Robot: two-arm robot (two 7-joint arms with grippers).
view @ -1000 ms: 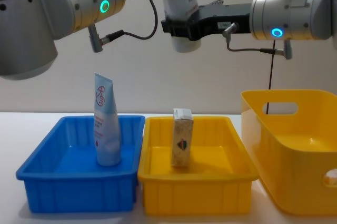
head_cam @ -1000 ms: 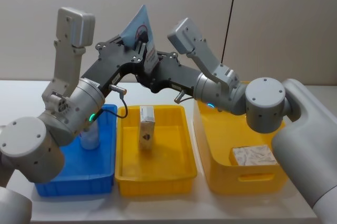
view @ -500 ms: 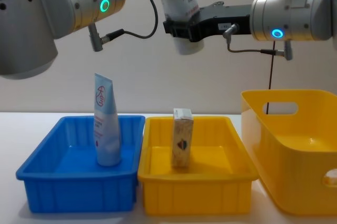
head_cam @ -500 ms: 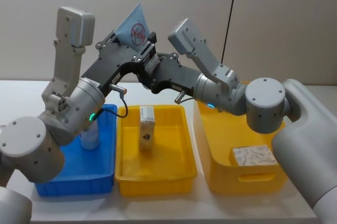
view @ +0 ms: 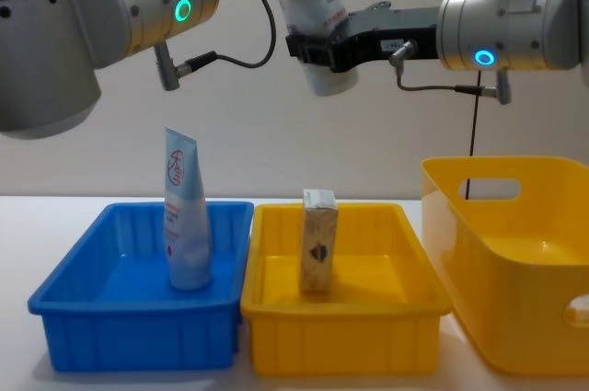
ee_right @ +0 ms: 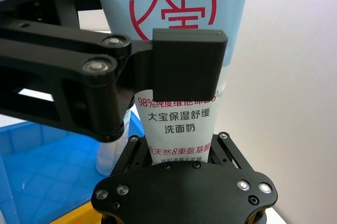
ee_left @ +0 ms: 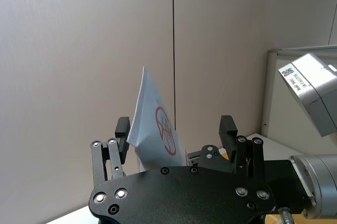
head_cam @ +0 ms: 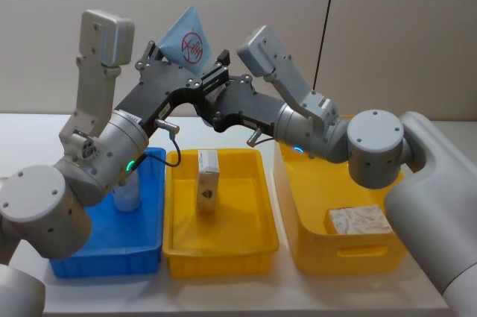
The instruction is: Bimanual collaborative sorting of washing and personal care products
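I saw both arms lifted high over the bins, meeting in the middle in front of the plain wall. Between them was a pale blue tube point(head_cam: 188, 39), up in the air above the gap between the blue bin point(head_cam: 153, 216) and the yellow tray point(head_cam: 261, 205).

The right claw point(view: 317, 44) was closed on the lower part of the tube, near its round cap end. The left claw point(ee_left: 176, 129) was spread wide around the upper part. From its own camera I saw a clear gap between the tube and one finger point(ee_left: 228, 129). From the right wrist camera a black pad of the left claw sat in front of the tube and hid part of the red print.

The tube stood nearly upright. Its long way ran up and down, with the flat sealed end on top and the cap end at the bottom. In the chest view it leaned a little, top to my left. The red ring sign faced the head camera.

Down below, a second tube point(view: 184, 216) stood upright in the blue bin, flat end up. A cream box point(head_cam: 208, 180) stood on its end in the yellow tray. A deep yellow bin point(head_cam: 298, 205) on the right held a small patterned pack point(head_cam: 360, 220) lying flat. All three bins sat side by side on the white table point(head_cam: 22, 138), well below the claws
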